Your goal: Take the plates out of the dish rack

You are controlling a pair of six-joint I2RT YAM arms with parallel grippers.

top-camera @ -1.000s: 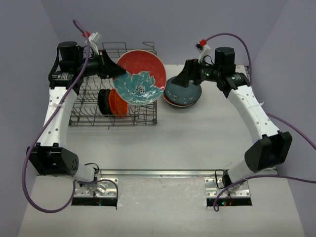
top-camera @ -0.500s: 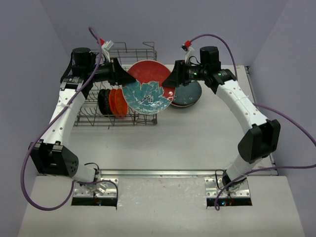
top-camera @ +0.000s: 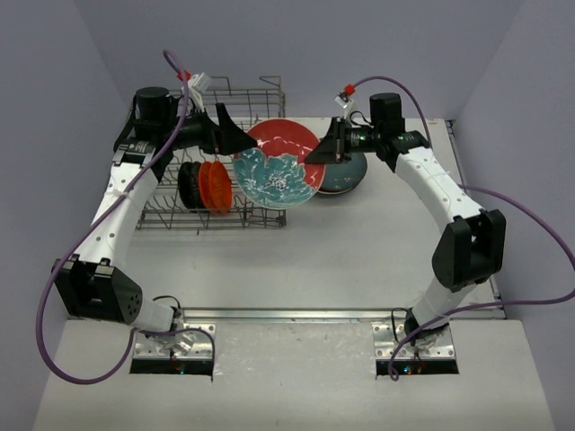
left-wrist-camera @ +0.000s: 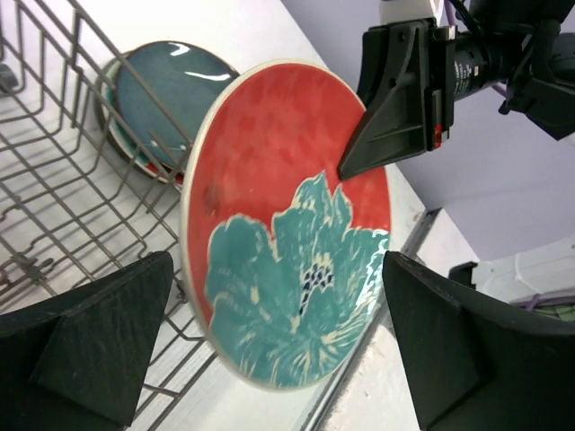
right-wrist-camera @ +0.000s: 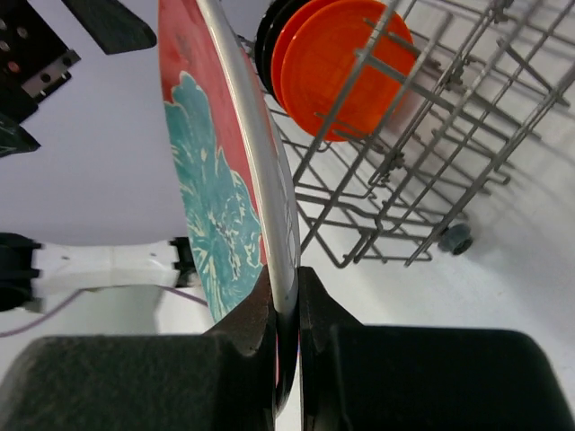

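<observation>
Worktop [top-camera: 359, 260]: carries the dish rack on the left and a pile of unloaded plates just right of the rack.
Dish rack [top-camera: 180, 218]: the orange plates [top-camera: 216, 184] and a black plate [top-camera: 188, 184] stand on edge between the tines, not yet taken out.
Floral plate [top-camera: 280, 175]: red with a teal flower, on edge in the air over the rack's right end, touching neither the wires nor the worktop.
Right jaws: pinching the floral plate's rim, one on each face, as the right wrist view shows plainly.
Left jaws: spread wide on either side of the plate and apart from it.
Pile [top-camera: 346, 172]: dark teal plate on top, just beyond the held plate.
Just changed: a second ago the left jaws carried this plate alone. Half a second ago both sets were at its rim. Now the left has let go.
Meaning: the handover looks complete. The right arm can likely add the plate to the pile, and the left is free to go back to the rack.
</observation>
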